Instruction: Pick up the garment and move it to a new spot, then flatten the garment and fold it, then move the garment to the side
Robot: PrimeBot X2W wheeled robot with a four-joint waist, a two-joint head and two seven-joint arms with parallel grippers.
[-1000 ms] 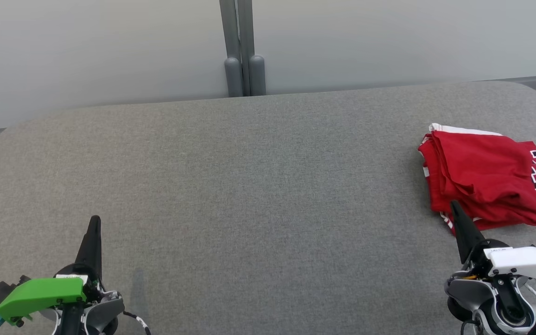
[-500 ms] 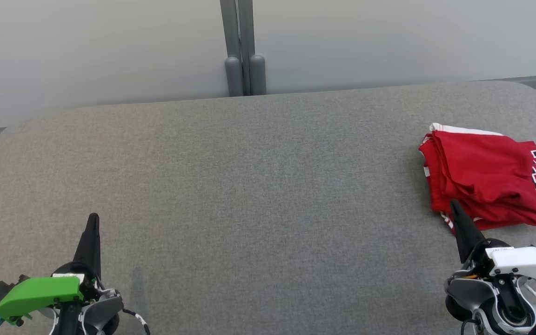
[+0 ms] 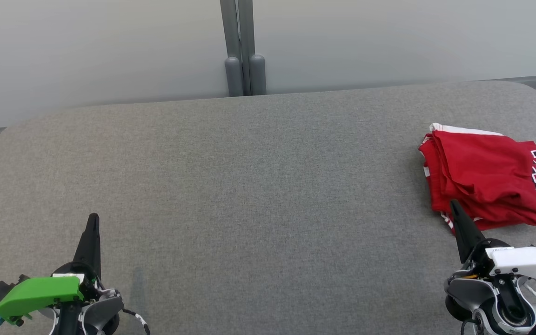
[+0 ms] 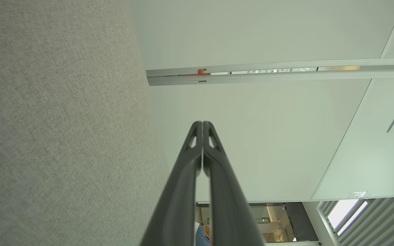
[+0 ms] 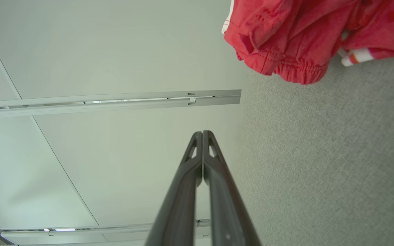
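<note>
At right edge of grey fabric table (image 3: 258,186): folded red garment (image 3: 482,177), number 23 showing. Left gripper (image 3: 93,217) fully closed, empty, low left. Right gripper (image 3: 453,204) fully closed, empty, near garment.

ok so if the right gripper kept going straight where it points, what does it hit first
Probably the pale wall: in the right wrist view the right gripper aims past the red garment, which lies off to one side. Depth is unclear, so it might brush the garment's edge.
</note>
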